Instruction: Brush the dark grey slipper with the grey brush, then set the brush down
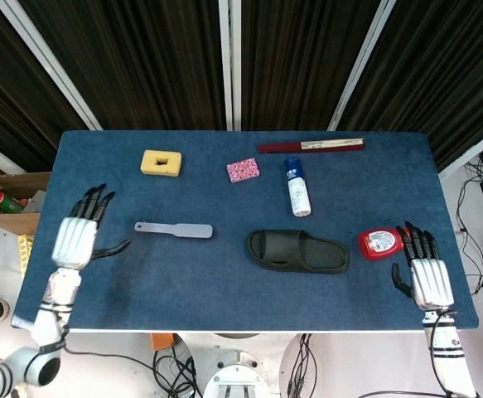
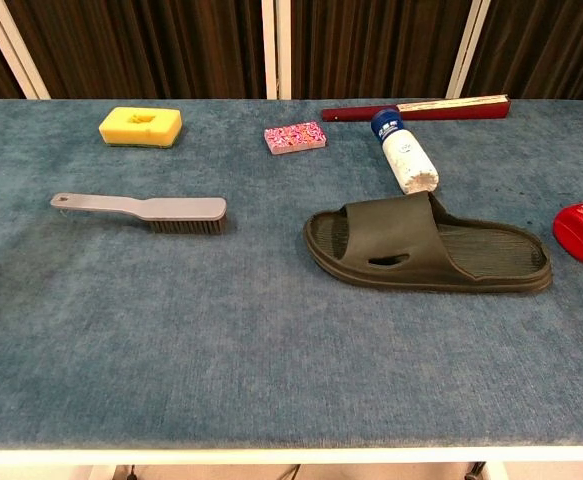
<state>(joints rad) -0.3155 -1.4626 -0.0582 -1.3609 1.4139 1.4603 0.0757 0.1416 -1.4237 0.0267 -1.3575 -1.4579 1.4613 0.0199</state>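
Note:
The grey brush [image 1: 175, 229] [image 2: 143, 211] lies flat on the blue table, bristles down, handle pointing left, with nothing touching it. The dark grey slipper [image 1: 298, 251] [image 2: 429, 247] rests to its right, toe toward the brush. My left hand [image 1: 77, 238] hovers at the table's left edge, well left of the brush handle, its fingers spread and holding nothing. Over the front right corner my right hand [image 1: 427, 278] is likewise spread and bare. Neither hand shows in the chest view.
A yellow sponge [image 1: 161, 162], a pink patterned block [image 1: 243, 170], a white bottle with a blue cap [image 1: 297, 187] and a dark red folded fan [image 1: 311, 147] lie toward the back. A red bottle [image 1: 383, 242] lies right of the slipper.

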